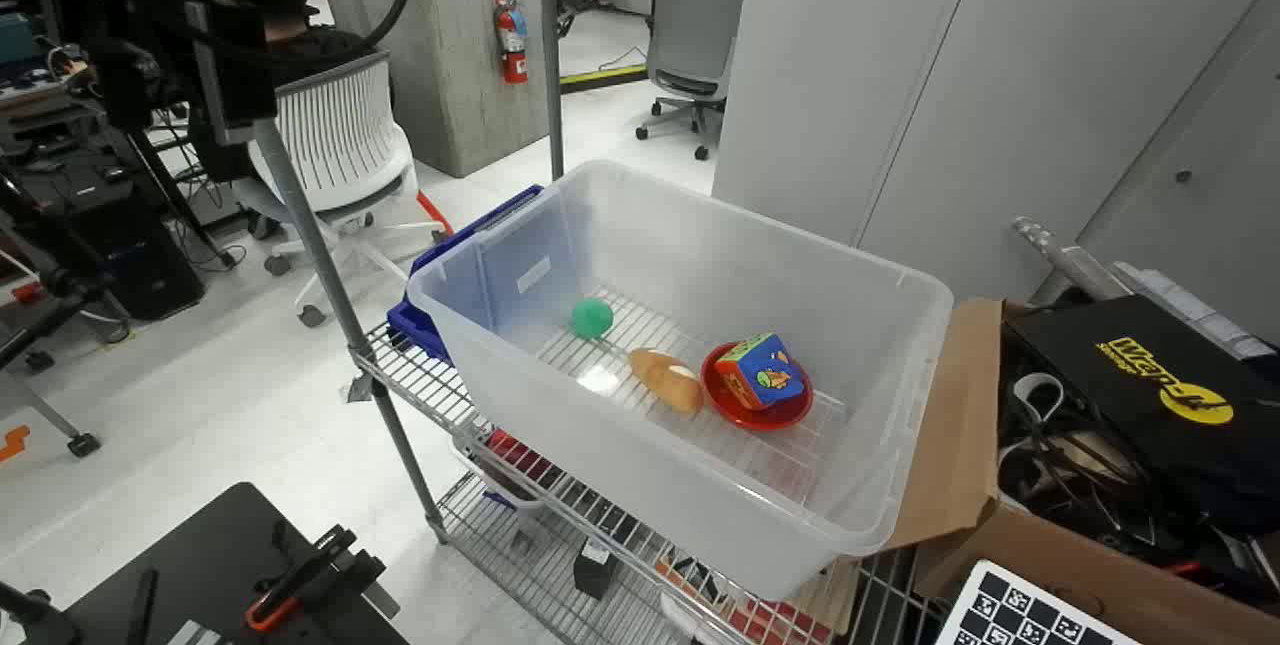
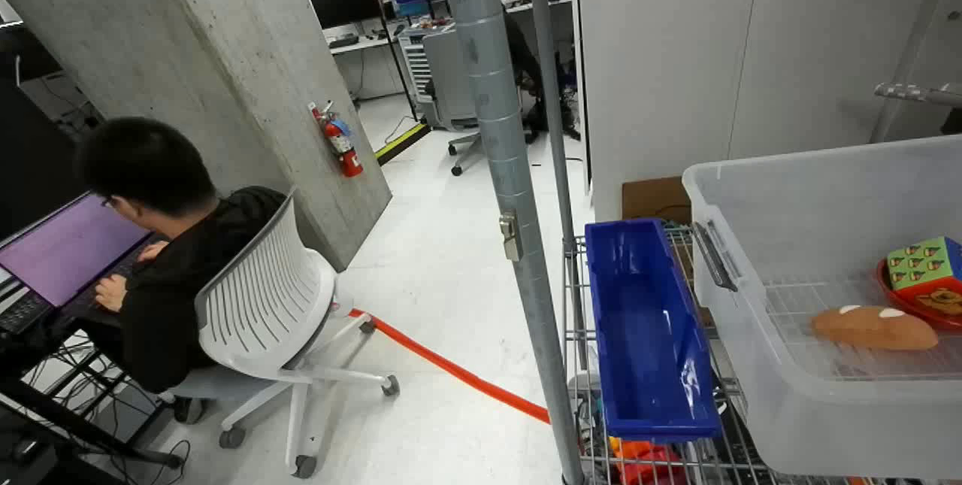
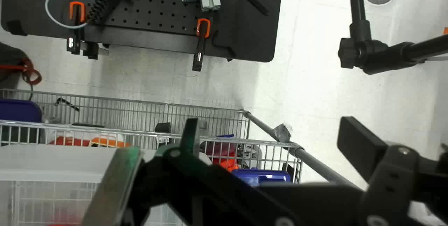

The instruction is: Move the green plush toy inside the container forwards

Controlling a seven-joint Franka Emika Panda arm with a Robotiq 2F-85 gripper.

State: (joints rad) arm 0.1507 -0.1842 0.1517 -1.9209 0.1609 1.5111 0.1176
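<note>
Just beside the container (image 1: 640, 465), in an exterior view, you can read "Wrap" in large yellow letters (image 1: 1128, 355) on a flat black item (image 1: 1145, 412) in the brown cardboard box (image 1: 960, 415); the word runs on into a yellow oval (image 1: 1197, 403), where its ending is unclear. Near the container you see a board (image 1: 1025, 615) printed with black-and-white square codes. At the container's end wall a white label (image 1: 534, 273) is too small to read; so are the white sticker (image 1: 597, 552) on a small black box (image 1: 594, 577) below the container and the print (image 1: 509, 39) on the fire extinguisher (image 1: 513, 53) well apart from it.
</note>
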